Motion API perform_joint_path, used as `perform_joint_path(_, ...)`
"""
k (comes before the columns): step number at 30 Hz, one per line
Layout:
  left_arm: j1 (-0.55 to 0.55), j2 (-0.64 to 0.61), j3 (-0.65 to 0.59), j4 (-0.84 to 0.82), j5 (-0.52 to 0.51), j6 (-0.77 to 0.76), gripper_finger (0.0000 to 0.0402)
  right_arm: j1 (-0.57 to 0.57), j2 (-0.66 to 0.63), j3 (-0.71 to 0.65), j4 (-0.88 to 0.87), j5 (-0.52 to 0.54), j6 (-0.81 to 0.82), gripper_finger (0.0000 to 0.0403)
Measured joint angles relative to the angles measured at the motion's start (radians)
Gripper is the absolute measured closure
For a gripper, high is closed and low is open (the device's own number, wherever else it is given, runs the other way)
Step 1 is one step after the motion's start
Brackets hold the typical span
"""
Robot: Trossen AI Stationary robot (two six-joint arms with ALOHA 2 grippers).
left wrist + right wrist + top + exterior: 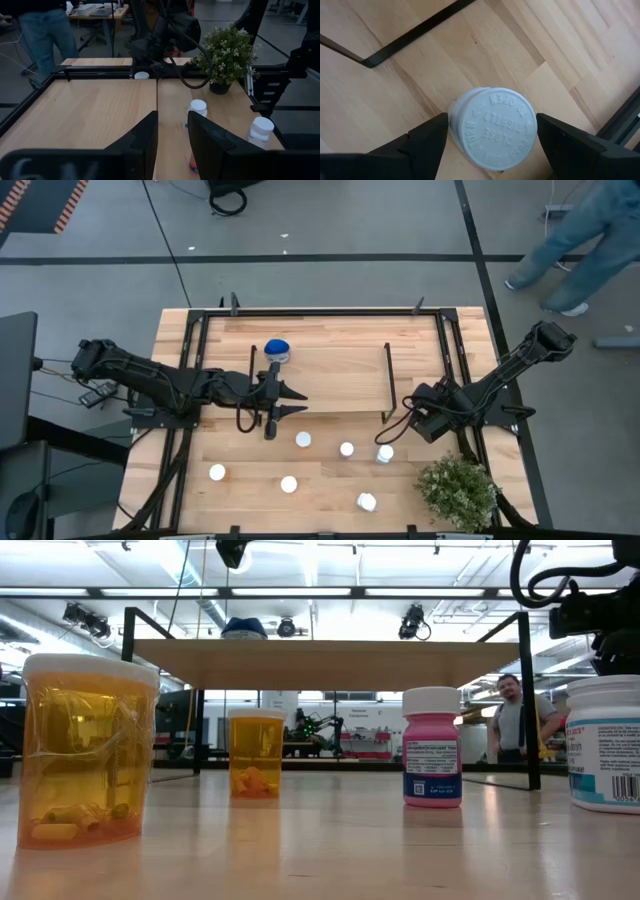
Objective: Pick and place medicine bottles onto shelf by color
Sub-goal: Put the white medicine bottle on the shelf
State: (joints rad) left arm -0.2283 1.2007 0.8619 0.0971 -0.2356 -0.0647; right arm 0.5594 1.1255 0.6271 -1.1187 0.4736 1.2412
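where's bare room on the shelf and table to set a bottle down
The shelf is bare except for the blue and white thing at its left end, so everything right of it is free. The table also has bare strips along both sides. It is crowded in front of the shelf, where white-capped bottles scatter, with the plant beside them.
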Motion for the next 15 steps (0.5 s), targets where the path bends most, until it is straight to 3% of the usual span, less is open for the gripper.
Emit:
perform_joint_path(10,-0.001,0.000,0.000,-0.001,0.000,-0.003,0.0291,0.000,-0.001,0.013,-0.010,-0.016,0.009,0.0187)
perform_joint_path(15,-0.001,0.000,0.000,-0.014,0.000,-0.003,0.0294,0.000,0.000,0.121,-0.110,-0.045,0.008,0.0194)
